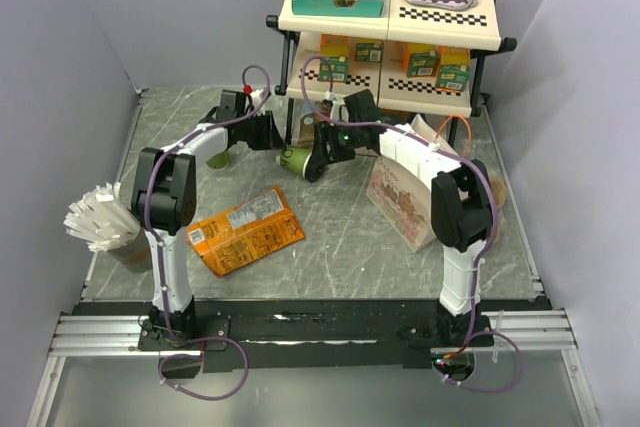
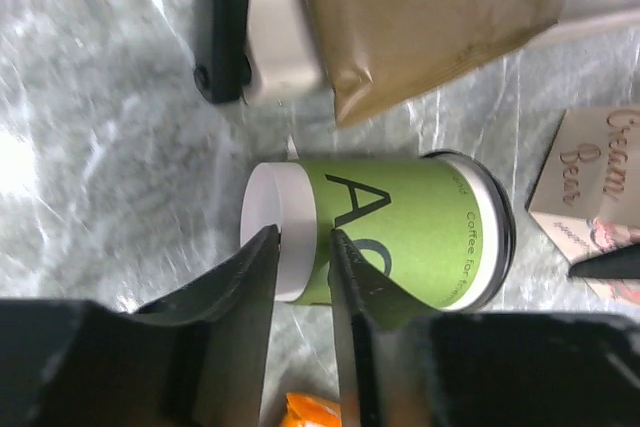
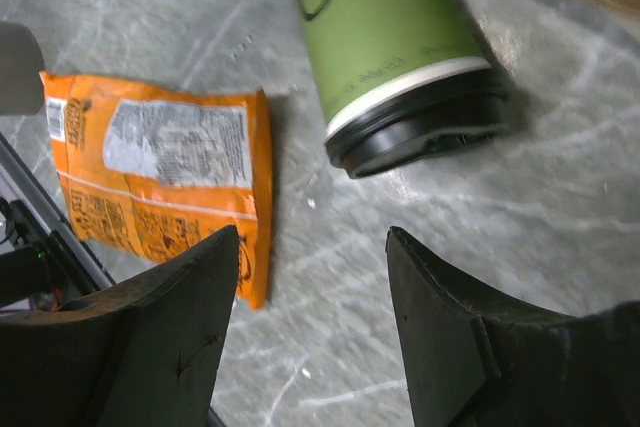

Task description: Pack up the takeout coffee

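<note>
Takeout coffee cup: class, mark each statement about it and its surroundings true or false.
1. The takeout coffee cup lies on its side on the table. True.
2. Its lid has come off. False: the black lid is on the cup.
3. The right hand is open with nothing between its fingers. True.
4. The snack packet is inside the bag. False: the orange snack packet lies flat on the table, apart from the paper bag.
</note>
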